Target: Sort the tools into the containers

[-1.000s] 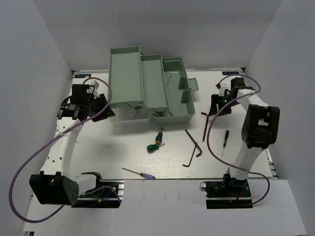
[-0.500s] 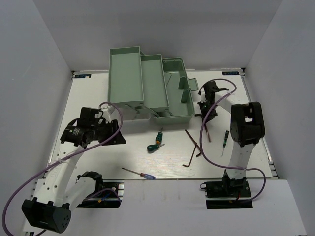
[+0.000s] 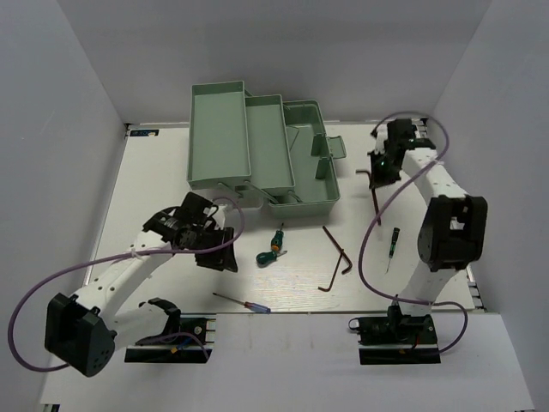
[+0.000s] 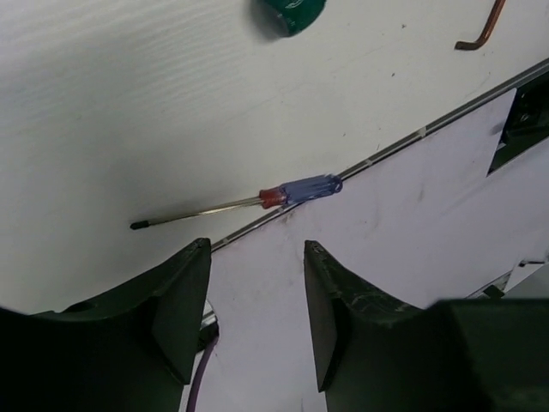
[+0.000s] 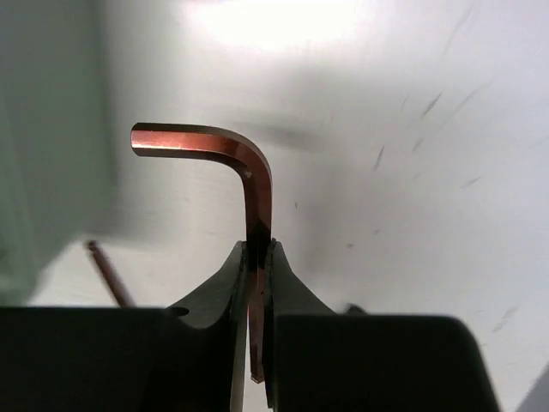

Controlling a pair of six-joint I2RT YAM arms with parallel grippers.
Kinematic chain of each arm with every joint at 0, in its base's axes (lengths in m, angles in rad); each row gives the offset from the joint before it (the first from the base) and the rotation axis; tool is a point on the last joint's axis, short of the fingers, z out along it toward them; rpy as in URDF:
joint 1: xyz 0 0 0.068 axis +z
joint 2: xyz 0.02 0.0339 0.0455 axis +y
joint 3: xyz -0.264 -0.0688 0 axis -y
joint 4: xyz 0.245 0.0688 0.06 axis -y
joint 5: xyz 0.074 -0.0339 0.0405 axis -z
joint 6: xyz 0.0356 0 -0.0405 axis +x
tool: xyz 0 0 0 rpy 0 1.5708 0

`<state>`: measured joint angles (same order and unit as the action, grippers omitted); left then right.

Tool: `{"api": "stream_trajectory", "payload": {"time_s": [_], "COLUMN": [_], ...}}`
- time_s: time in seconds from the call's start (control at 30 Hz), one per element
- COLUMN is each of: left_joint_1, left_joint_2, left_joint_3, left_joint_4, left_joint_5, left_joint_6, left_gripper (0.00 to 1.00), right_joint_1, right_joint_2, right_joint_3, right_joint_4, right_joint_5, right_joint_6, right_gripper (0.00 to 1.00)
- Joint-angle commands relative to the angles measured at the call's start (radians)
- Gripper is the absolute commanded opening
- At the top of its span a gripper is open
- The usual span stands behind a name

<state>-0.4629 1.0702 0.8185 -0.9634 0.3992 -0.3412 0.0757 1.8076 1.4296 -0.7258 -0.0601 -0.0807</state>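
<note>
Top external view: the right gripper (image 3: pixel 376 170) is seen raised beside the right end of the cantilever toolbox (image 3: pixel 304 204), with an L-shaped hex key (image 3: pixel 375 196) hanging below it; the toolbox base lies just to its left, and the right arm is judged the nearer arm for a drop there. The left gripper (image 3: pixel 221 257) is held over the table's near-left area. The blue-handled screwdriver (image 3: pixel 243 302) lies on its near side by the table edge, the green-handled screwdriver (image 3: pixel 273 249) beyond it. Loose hex keys (image 3: pixel 334 276) and a thin precision screwdriver (image 3: pixel 392 244) are left on the table between the arms. Left wrist view: the jaws are seen parted and empty. The blue-handled screwdriver lies just beyond the fingertips, its long axis running across the view, tip left, handle right. That axis is roughly in line with the jaws' closing direction, so a wrist turn is judged necessary before a grasp. Right wrist view: the jaws are clamped on the long leg of the L-shaped hex key, and the short leg points left toward a pale green blur.
</note>
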Motion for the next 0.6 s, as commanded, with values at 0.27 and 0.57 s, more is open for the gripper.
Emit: {"api": "stream_trajectory", "payload": {"time_s": [0.27, 0.57], "left_joint_1": [-0.292, -0.448], "left_joint_2": [0.351, 0.710], "left_joint_3": [0.344, 0.545], "left_joint_4": [0.419, 0.598], "left_joint_5": [-0.051, -0.167], "left_joint_6": [0.120, 0.100], "left_gripper": [0.71, 0.75], "right_joint_1": [0.119, 0.191], "right_joint_2": [0.034, 0.326], "right_joint_3": [0.497, 0.673], "right_joint_4": [-0.018, 0.062], "right_joint_5": [-0.426, -0.419], "right_joint_6": [0.142, 0.282], "right_gripper": [0.00, 0.16]}}
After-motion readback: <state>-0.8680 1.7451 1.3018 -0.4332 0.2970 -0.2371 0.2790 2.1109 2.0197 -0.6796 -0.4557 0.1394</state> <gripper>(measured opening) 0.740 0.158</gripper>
